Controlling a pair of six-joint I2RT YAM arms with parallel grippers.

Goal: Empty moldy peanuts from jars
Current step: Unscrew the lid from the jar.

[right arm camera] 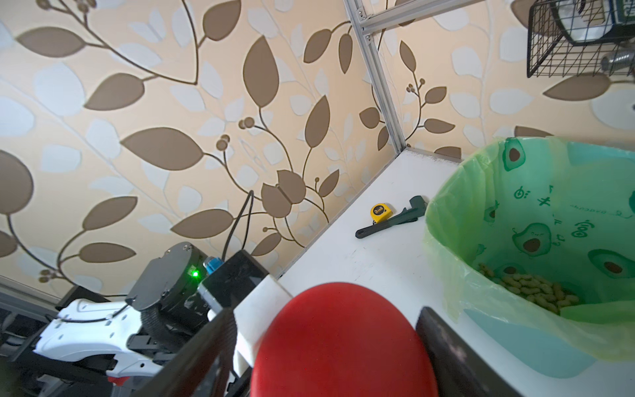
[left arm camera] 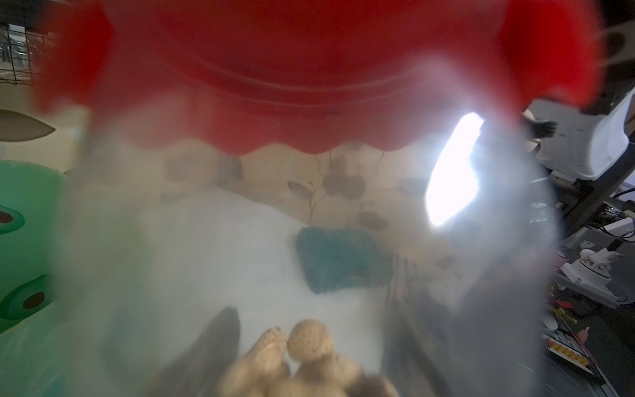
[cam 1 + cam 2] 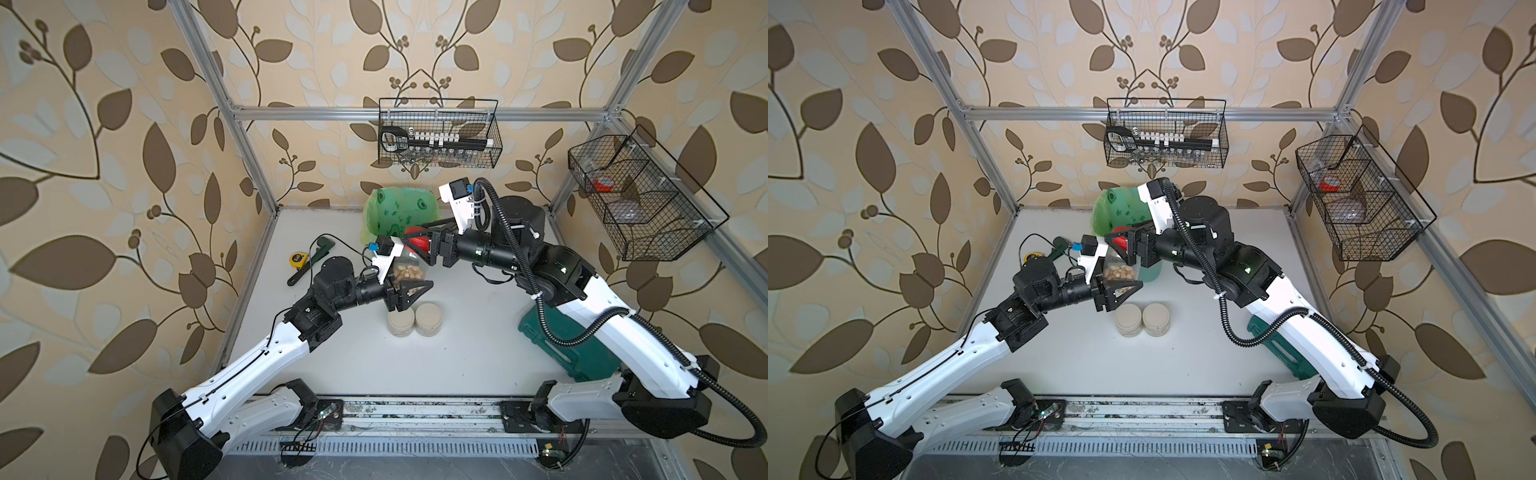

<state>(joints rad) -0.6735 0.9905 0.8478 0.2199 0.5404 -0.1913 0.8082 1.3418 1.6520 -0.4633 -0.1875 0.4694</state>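
Top views first: one jar in hand, none of the three open

Both top views show three jars. The tall jar (image 3: 417, 266) hangs tilted above the table (image 3: 457, 353), just in front of the bin (image 3: 382, 208). The left gripper (image 3: 409, 287) is clamped on its lower body, and the moldy peanuts (image 3: 408, 273) sit in one clump inside. Its red lid (image 3: 420, 246) is on. The right gripper (image 3: 414, 240) has a jaw on either side of the lid, but I cannot tell whether they press on it. Two short jars (image 3: 401, 319) stand touching side by side, nearer the arm bases, each under a beige lid (image 3: 428, 316). Their contents cannot be made out.

Left wrist view: a blurred close look through the glass shows the one red lid at one end and the peanuts piled at the jar's bottom end.

Right wrist view: the red lid sits between the right gripper's two fingers. The single bin holds a layer of peanuts (image 1: 529, 285) on its green liner.

By my reading, some nuts are already dumped. The tall jar has yet to be unscrewed and tipped, and the two short jars look untouched.
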